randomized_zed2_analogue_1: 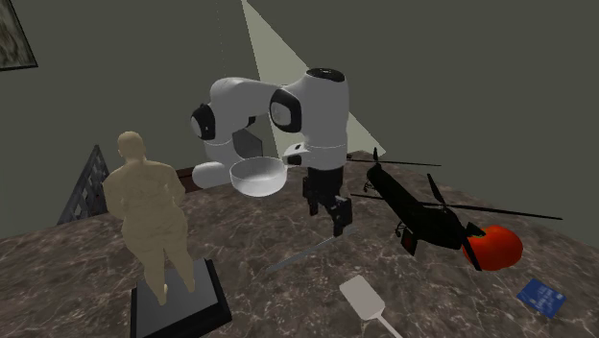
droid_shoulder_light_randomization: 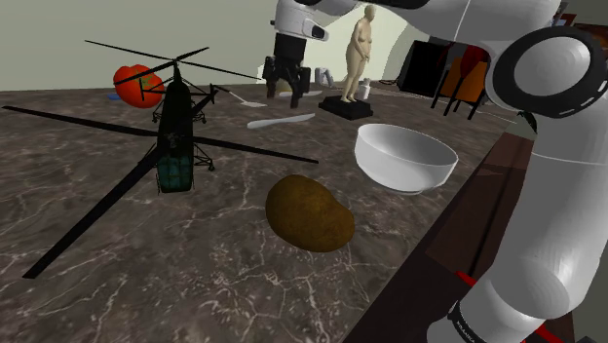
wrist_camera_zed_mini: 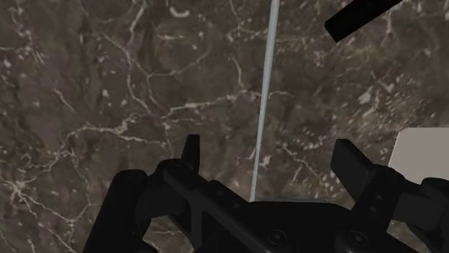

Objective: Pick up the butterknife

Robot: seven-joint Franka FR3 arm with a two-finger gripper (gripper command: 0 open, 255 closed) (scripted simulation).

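The butterknife is a slim pale blade lying flat on the dark marble counter. My black gripper hangs open a little above it, with nothing in its grasp. In the wrist view the knife shows as a thin light line running away from the gap between the two fingers, which stand wide apart around the gripper centre and do not touch it. From the second exterior view the gripper hovers just above and behind the knife.
A black toy helicopter with long rotor blades lies beside the knife, a red round thing behind it. A white bowl, a brown potato, a tan statue and a white spatula stand around; a blue card lies apart.
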